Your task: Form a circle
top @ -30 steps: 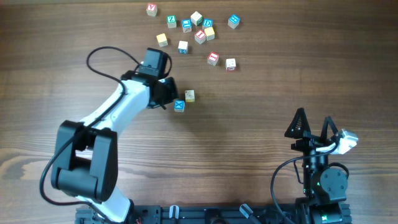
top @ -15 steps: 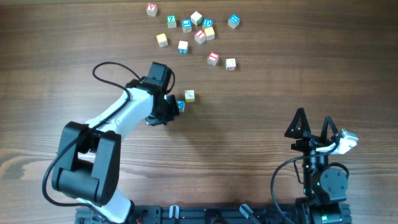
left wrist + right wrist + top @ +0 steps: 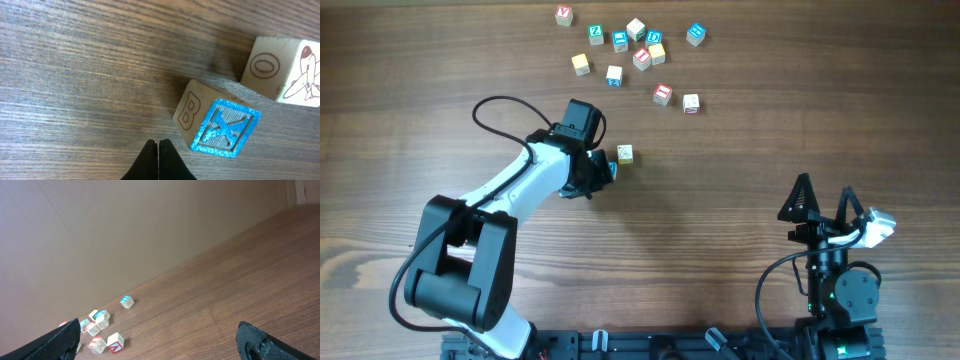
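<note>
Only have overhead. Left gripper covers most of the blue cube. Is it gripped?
Observer: No. The left wrist view shows the left gripper shut on nothing, with the blue cube lying just off its tips.
Operator: Is it touching the cream cube?
Observer: Looks narrowly apart. A shadowed gap shows between it and the cream cube.
Operator: Any letters?
Observer: The blue face reads X and its side reads B. The cream one shows O and an airplane.
</note>
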Robot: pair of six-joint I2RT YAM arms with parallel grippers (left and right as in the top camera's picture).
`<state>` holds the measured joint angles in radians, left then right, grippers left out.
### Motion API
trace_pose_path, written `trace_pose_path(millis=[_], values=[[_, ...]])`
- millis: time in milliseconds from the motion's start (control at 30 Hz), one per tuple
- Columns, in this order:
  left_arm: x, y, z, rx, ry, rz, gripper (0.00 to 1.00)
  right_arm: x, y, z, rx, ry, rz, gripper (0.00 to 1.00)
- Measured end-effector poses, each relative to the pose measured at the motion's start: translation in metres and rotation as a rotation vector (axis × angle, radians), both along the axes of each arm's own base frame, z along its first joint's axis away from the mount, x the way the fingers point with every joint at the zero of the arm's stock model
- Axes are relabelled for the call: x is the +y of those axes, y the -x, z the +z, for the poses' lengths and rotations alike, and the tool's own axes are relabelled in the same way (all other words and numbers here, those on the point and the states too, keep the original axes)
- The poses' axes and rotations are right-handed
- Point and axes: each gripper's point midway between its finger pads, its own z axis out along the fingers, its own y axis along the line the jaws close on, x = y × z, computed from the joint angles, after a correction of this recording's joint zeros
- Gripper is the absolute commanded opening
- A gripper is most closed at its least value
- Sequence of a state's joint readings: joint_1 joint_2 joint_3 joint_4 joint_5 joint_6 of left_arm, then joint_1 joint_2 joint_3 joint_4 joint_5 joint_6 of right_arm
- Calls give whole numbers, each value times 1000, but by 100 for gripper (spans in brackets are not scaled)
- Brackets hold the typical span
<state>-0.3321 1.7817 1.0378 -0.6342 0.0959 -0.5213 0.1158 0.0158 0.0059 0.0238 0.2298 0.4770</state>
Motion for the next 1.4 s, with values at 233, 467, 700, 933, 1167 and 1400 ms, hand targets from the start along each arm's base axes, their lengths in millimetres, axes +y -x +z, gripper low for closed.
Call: trace_pose_path(millis=[233,467,700,933,1167,1400], values=[[-3,-2,1,-9,14,-2,5,0,0,0,0,0,0,100],[-5,-9,2,-38,24,-2,5,0,0,0,0,0,0,100],[-5,-11,3,-45,22,-1,5,0,0,0,0,0,0,100],[-6,-16,4,-66,29,-1,5,0,0,0,0,0,0,100],[-2,-13,3,-57,5,7,35,0,0,0,0,0,0,100],[8,-3,23,26,-67,-65,48,0,0,0,0,0,0,100]])
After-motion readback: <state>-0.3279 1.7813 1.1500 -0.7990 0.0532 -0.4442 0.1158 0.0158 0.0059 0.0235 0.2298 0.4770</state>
